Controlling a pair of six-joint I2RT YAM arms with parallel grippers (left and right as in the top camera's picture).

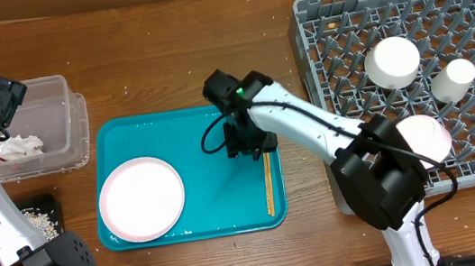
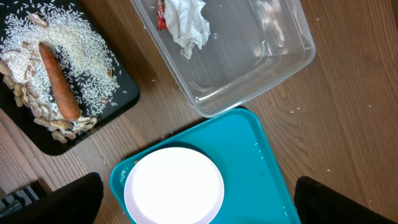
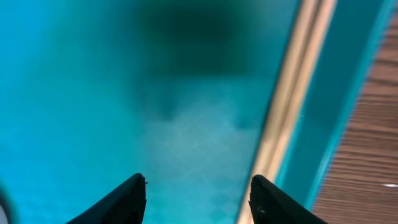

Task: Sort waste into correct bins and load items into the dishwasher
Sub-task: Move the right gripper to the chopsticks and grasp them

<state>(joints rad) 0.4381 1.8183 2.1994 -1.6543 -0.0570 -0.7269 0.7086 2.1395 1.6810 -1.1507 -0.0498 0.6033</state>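
Two thin pale wooden chopsticks [image 1: 267,184] lie along the right edge of the teal plastic serving tray [image 1: 219,208] at lower centre. The right gripper [image 3: 198,180] hangs low over their upper end, fingers apart over bare tray floor, the sticks just beside one finger. The left gripper [image 2: 199,186] is spread wide and empty high up by the clear plastic container at the upper left.
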